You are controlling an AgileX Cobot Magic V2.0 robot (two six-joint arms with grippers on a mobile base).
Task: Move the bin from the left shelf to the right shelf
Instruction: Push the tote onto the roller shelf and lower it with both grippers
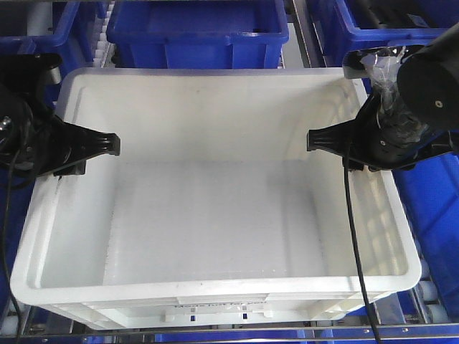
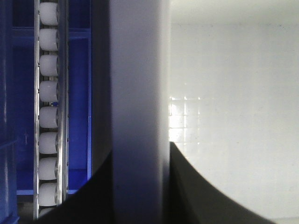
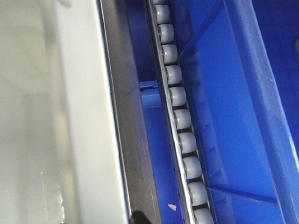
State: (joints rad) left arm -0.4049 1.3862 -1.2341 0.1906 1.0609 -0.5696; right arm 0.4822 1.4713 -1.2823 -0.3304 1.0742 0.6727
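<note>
A: In the front view, what is seen of the bin (image 1: 215, 193)?

B: It is seen filling most of the frame, empty, resting on a roller lane with a silver front rail (image 1: 237, 331) just below its printed face. Dark blue bins (image 1: 197, 32) are stood behind it and to the right. Which shelf this lane belongs to cannot be told.

A: And the arms?

B: The left gripper (image 1: 68, 154) is set over the bin's left rim, one black finger (image 1: 97, 143) reaching inside the wall. The right gripper (image 1: 351, 147) is placed likewise on the right rim. The left jaws appear closed on the rim, the right ones partly open, though the outer fingers are hidden.

A: Is that confirmed by the left wrist view?

B: Largely. The white wall of the bin is seen running straight up between two dark fingers (image 2: 205, 196), so the left jaws are judged to be clamped narrow on it. A track of white rollers (image 2: 48, 116) lies just beside, outside the wall.

A: The right wrist view?

B: Only the bin's rim, a metal rail, a roller track (image 3: 180, 112) and a blue bin are shown; the jaws cannot be judged from it.

A: So which step is in hand?

B: The two-sided grasp is judged still being made. Next, an even lift by both arms is called for, enough for the rail to be cleared, then a level carry rightwards.
</note>
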